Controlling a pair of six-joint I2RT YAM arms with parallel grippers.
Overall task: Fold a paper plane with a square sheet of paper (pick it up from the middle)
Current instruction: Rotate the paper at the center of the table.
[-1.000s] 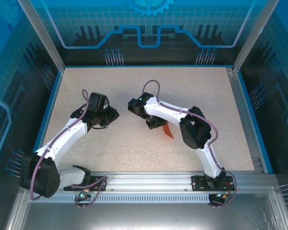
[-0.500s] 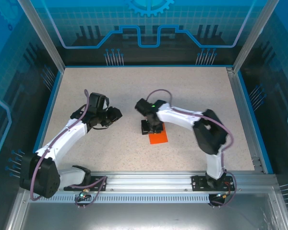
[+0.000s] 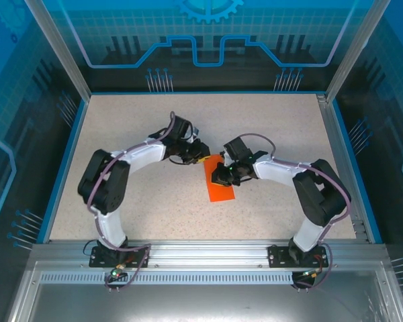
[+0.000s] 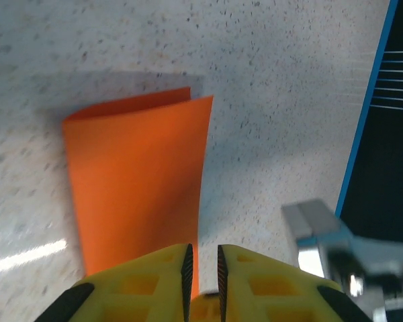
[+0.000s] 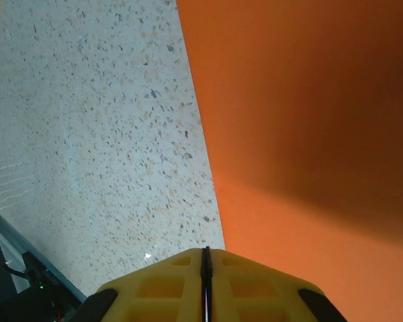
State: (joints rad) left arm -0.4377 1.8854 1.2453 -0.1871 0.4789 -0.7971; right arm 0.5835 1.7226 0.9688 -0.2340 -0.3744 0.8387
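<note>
**Both claws meet at a folded orange sheet in mid-surface**

On the left, the left arm (image 3: 131, 161) arcs from its base out over the speckled surface (image 3: 121, 127) and bends in towards the middle. The left claw (image 3: 200, 155) sits at the far left corner of the square sheet of paper (image 3: 220, 188). In its own wrist view the left claw (image 4: 203, 258) is narrow. The yellow fingers (image 4: 154, 282) stand close with only a thin slit between them. The paper (image 4: 138, 174) stretches away from the fingers. Its right edge runs down into that slit, but I cannot tell whether it is actually pinched. At the sheet's far end two layers show, the upper one offset a little from the lower.

The sheet lies in the middle of the surface, between the two arms. It is folded to a narrow upright strip, its long edges running near to far.

To the right, the right claw (image 3: 221, 176) is over the strip's right edge, about halfway along. From the right wrist the claw (image 5: 205, 258) is closed, its fingers (image 5: 269, 282) meeting along a dark hairline. Orange paper (image 5: 309, 100) spreads ahead and to the right of them. Whether any paper lies between the fingers is unclear. The right arm (image 3: 302, 174) curves back to its base at the near right.
</note>
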